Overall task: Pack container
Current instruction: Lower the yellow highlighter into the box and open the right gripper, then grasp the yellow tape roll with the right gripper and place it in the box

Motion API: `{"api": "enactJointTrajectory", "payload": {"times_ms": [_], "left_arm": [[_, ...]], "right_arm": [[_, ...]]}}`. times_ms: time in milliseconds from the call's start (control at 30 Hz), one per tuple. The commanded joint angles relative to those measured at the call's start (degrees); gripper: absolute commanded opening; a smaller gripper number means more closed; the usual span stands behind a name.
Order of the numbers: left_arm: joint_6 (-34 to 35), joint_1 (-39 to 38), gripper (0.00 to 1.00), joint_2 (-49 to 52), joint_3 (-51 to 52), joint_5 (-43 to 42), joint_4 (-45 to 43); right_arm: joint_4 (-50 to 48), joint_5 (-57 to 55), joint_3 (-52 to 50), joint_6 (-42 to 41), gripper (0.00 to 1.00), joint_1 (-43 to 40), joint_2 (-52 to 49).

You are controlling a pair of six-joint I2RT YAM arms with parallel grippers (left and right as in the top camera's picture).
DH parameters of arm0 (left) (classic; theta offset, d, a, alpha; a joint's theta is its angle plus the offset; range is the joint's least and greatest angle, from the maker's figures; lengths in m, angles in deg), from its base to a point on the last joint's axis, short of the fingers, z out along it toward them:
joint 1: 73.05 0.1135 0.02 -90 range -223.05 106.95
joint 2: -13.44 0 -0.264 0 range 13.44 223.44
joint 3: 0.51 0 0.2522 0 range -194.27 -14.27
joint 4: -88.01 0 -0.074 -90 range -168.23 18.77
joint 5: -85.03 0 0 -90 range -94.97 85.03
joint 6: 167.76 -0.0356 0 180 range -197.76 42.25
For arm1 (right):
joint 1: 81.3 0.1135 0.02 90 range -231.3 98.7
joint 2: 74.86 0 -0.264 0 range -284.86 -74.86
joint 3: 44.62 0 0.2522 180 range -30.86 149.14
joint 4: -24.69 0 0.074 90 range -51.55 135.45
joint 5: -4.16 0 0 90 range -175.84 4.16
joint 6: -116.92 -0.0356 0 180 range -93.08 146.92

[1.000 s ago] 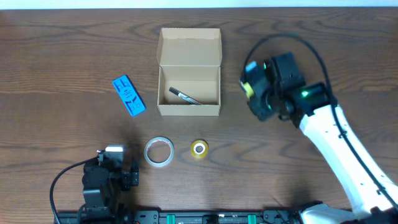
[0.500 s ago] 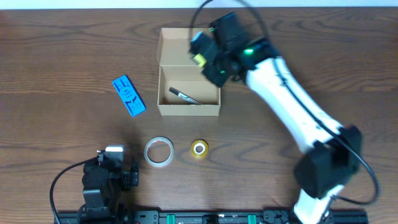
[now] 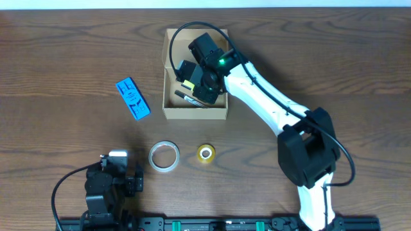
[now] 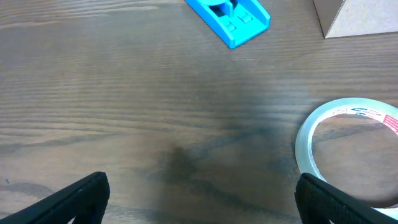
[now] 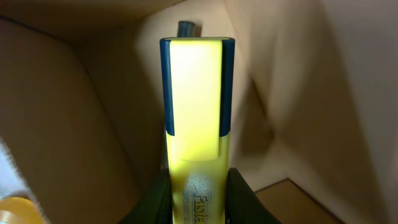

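Observation:
The tan cardboard container point(image 3: 166, 113) stands open at the table's back centre, its flap lid up behind it. A black pen point(image 3: 182, 98) lies inside. My right gripper point(image 3: 191, 85) is over the box's inside, shut on a yellow highlighter point(image 5: 196, 124) with a dark cap; the wrist view shows it pointing into the box between cardboard walls point(image 5: 81, 112). My left gripper point(image 4: 199, 202) is open and empty, low over the table near the front left. A clear tape roll point(image 3: 164, 156), also in the left wrist view point(image 4: 348, 155), a small yellow tape roll point(image 3: 205, 153) and a blue item point(image 3: 133, 98) lie on the table.
The blue item also shows in the left wrist view point(image 4: 229, 17), with a corner of the box point(image 4: 357, 15). The wooden table point(image 3: 64, 58) extends left and right of the box. The right arm point(image 3: 270, 109) reaches across from the front right.
My right arm has swung left with the yellow highlighter, from right of the box to over its lid, then down over the box's inside. The left arm has not moved.

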State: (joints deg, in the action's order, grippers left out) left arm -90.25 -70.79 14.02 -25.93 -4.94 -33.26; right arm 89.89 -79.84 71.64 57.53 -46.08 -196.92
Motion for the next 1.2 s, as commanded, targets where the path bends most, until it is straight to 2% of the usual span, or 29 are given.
{"api": "enactJointTrajectory", "payload": {"times_ms": [0, 67, 167, 233, 467, 633, 700, 833, 1000, 1167], "left_arm": [[-0.8, 0.4, 0.95, -0.4, 0.4, 0.6, 3.1], [-0.8, 0.4, 0.95, -0.4, 0.4, 0.6, 3.1], [-0.8, 0.4, 0.95, -0.4, 0.4, 0.6, 3.1], [-0.8, 0.4, 0.95, -0.4, 0.4, 0.6, 3.1], [-0.8, 0.4, 0.95, -0.4, 0.4, 0.6, 3.1], [-0.8, 0.4, 0.95, -0.4, 0.4, 0.6, 3.1], [-0.8, 0.4, 0.95, -0.4, 0.4, 0.6, 3.1], [-0.8, 0.4, 0.95, -0.4, 0.4, 0.6, 3.1], [-0.8, 0.4, 0.95, -0.4, 0.4, 0.6, 3.1], [-0.8, 0.4, 0.95, -0.4, 0.4, 0.6, 3.1]], "right_arm": [[0.0, 0.4, 1.6, 1.2, 0.26, 0.1, -1.2], [-0.2, 0.3, 1.6, 1.2, 0.31, 0.1, -1.2], [-0.9, 0.2, 1.6, 1.2, 0.48, 0.1, -1.2], [-1.6, 0.2, 1.6, 1.2, 0.51, 0.1, -1.2], [-1.8, 0.2, 3.8, 0.0, 0.56, 0.1, -0.5], [1.7, 0.3, 5.2, -5.7, 0.57, -0.3, 5.0], [4.1, 0.3, 5.1, -8.2, 0.5, -0.8, 7.8], [9.8, 0.3, 3.4, -11.6, 0.47, -1.7, 13.8], [10.8, 0.2, -7.0, -14.1, 0.48, -1.8, 24.1], [6.5, 0.3, -24.8, -22.0, 0.53, -1.7, 35.1]]}}
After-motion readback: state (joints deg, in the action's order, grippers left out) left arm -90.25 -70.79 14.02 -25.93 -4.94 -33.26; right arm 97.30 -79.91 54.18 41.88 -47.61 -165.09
